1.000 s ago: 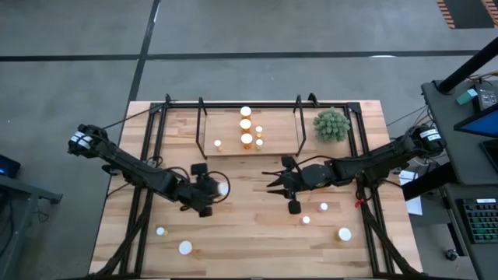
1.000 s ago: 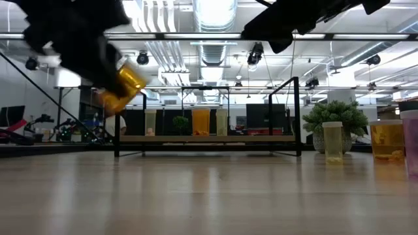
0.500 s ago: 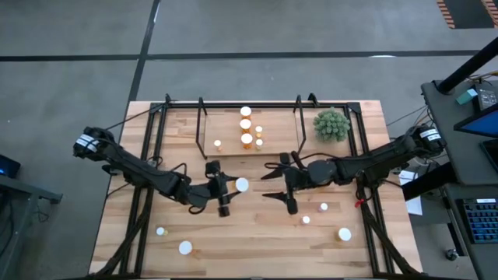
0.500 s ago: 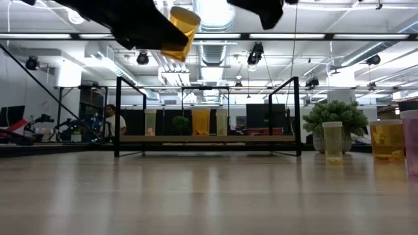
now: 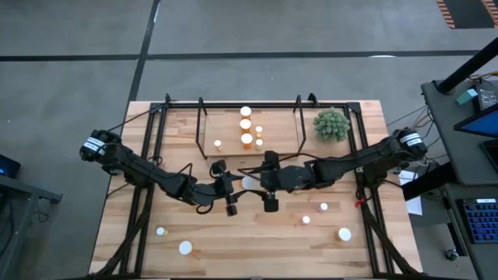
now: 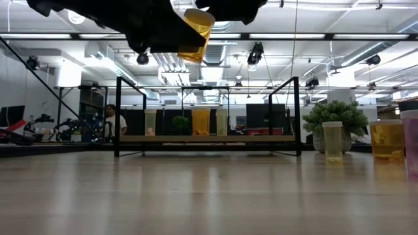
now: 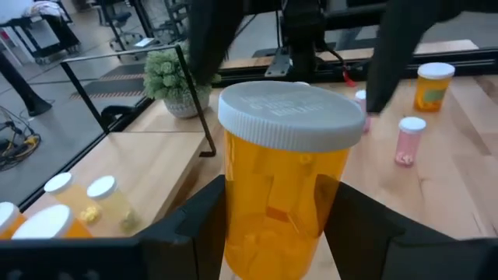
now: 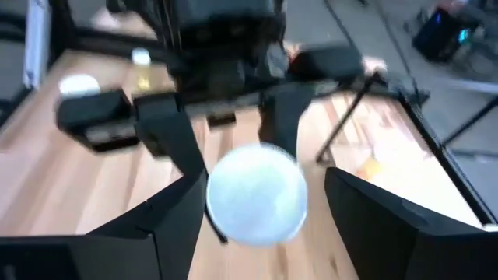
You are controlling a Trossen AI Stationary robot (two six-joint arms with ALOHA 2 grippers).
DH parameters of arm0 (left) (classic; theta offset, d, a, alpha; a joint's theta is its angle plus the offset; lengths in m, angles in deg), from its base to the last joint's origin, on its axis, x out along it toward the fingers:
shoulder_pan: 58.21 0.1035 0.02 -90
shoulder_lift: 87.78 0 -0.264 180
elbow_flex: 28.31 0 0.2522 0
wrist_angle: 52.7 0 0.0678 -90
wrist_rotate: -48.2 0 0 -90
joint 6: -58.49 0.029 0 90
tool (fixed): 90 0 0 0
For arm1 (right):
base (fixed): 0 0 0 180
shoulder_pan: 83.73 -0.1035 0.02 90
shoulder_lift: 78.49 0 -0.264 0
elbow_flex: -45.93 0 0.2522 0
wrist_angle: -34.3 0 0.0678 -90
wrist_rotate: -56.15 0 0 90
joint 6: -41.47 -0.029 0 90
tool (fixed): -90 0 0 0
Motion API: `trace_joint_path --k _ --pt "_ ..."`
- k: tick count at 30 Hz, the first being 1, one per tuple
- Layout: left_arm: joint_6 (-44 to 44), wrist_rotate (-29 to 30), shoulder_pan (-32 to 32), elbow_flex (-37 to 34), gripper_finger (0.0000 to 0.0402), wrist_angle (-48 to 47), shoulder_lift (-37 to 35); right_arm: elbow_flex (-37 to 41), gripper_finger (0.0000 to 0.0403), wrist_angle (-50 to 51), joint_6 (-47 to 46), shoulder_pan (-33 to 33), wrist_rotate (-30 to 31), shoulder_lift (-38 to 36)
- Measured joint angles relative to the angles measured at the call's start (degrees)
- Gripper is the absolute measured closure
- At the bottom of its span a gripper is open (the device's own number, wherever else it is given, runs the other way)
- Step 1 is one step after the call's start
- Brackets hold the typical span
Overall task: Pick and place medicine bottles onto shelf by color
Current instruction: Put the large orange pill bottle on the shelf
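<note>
At frame centre, left gripper (image 5: pixel 236 189) is clasping an orange bottle (image 5: pixel 247 183), cap facing the spread-fingered right gripper (image 5: pixel 263 181) just beside.

The translucent amber plastic medicine bottle (image 7: pixel 282 198) is showing a glossy, smooth wall, and its round white plastic cap (image 7: pixel 291 115) is looking matt, with a finely ribbed edge. The matt black plastic fingers (image 7: pixel 202 225) of the left tool (image 7: pixel 276 233) are looking smooth and dull. The light-wood counter (image 5: pixel 233 233) is showing butcher-block strips with a soft satin sheen. The light-wood shelf board with thin black metal uprights (image 5: pixel 233 149), at twelve o'clock on the counter, is looking smooth, its metal painted matt. The green spiky ball plant (image 5: pixel 332 124) is appearing rough and bristly. The right tool (image 8: pixel 257 210) is showing the same matt black finish.
</note>
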Motion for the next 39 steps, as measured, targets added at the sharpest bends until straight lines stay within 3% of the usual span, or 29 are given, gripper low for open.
trace_joint_path --k 6,17,22,27,35,39 --pt "0.3 0.3 0.1 -0.1 0.0240 0.0 -0.3 -5.7 0.0160 8.2 -1.9 0.0 1.5 2.8" --pt "1.5 0.2 0.2 0.0 0.0240 0.0 -0.3 -8.7 0.0162 10.3 -2.9 0.1 1.6 5.3" --pt "1.9 0.2 0.2 0.0 0.0236 0.0 -0.4 -8.6 0.0191 11.2 -4.0 0.5 1.5 5.2" --pt "1.6 0.3 0.2 0.0 0.0208 -0.1 -0.4 -8.6 0.0207 11.2 -4.2 0.5 1.5 5.3" --pt "3.0 0.2 0.2 -0.1 0.0143 -0.2 -0.4 -8.5 0.0189 12.0 -4.9 0.6 1.5 4.9" --pt "6.2 0.2 -0.2 -0.3 0.0129 -3.4 -1.8 -8.5 0.0192 17.9 -6.2 1.6 1.5 3.5"
